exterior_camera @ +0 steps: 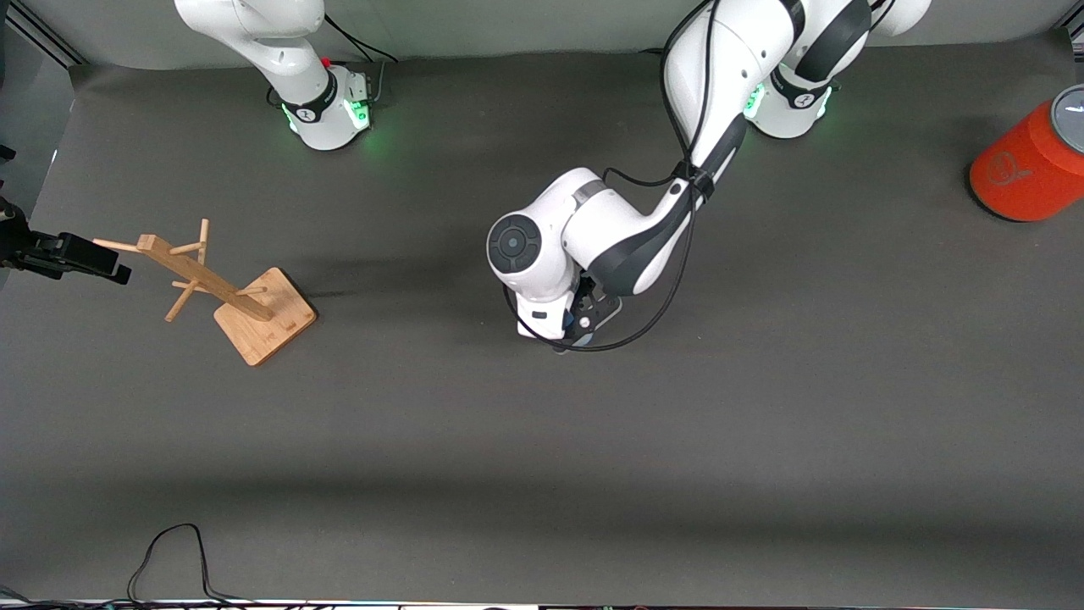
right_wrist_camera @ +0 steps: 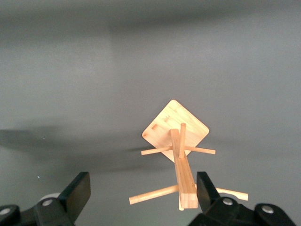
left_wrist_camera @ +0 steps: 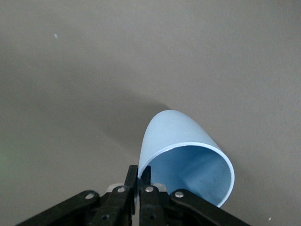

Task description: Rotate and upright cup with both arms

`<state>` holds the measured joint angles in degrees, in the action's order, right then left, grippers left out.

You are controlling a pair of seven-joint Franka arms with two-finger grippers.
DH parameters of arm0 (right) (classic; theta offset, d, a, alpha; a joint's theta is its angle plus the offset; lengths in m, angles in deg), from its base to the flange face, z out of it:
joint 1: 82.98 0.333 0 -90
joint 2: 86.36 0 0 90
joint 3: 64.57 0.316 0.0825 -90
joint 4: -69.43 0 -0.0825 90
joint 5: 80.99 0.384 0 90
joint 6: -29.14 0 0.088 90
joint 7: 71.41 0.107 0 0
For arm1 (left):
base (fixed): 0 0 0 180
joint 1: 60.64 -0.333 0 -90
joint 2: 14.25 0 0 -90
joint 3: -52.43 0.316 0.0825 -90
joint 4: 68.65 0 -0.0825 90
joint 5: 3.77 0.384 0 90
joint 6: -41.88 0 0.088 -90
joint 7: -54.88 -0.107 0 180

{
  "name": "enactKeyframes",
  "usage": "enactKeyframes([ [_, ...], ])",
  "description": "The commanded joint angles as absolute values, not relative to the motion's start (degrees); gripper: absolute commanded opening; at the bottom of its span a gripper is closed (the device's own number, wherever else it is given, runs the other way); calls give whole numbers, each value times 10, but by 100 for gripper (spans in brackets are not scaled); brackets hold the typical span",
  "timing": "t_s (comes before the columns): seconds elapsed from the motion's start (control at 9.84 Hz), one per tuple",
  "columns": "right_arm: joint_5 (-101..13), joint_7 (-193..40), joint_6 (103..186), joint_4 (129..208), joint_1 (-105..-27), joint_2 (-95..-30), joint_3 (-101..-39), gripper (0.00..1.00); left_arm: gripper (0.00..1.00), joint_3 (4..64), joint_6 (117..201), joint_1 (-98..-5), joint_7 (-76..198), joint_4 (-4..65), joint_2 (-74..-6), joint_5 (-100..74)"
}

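Wooden peg stand (exterior_camera: pixel 246 296) & orange cylinder (exterior_camera: pixel 1029 165) sit well apart on worktop (exterior_camera: pixel 762 407). Left gripper (left_wrist_camera: pixel 139 175) pinches tilted cup (left_wrist_camera: pixel 188 160) rim, apparently. Right gripper (right_wrist_camera: pixel 143 190) wide, empty, above stand.

Wooden peg stand (exterior_camera: pixel 246 296) with square base and pegs sticking out of a post, standing on the dark grey table (exterior_camera: pixel 762 440) toward the right arm's end. Orange cylinder (exterior_camera: pixel 1029 169) with grey lid well apart from the stand, at the left arm's end. Black cable (exterior_camera: pixel 169 559) nearer the front camera than the stand.
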<state>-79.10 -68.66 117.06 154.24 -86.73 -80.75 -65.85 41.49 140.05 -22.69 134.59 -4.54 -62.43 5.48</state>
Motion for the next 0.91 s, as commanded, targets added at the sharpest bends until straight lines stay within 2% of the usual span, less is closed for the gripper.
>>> enactKeyframes([
  [0.0, -805, -696, 1180, 1549, -859, -815, -666, 100, 0, 404, 1452, -228, 1252, 75, -562, 43],
  [0.3, -818, -697, 1180, 1555, -860, -816, -666, 100, 0, 393, 1573, -263, 1108, 258, -449, -28],
  [0.51, -818, -693, 1177, 1553, -860, -815, -666, 100, 0, 393, 1585, -264, 1095, 269, -447, -28],
  [0.61, -818, -690, 1176, 1550, -861, -814, -666, 100, 44, 393, 1589, -264, 1095, 268, -449, -28],
  [0.71, -817, -690, 1176, 1550, -861, -814, -666, 100, 99, 394, 1589, -262, 1098, 268, -448, -28],
  [0.81, -817, -689, 1176, 1550, -861, -813, -666, 100, 100, 394, 1586, -261, 1101, 268, -448, -28],
])
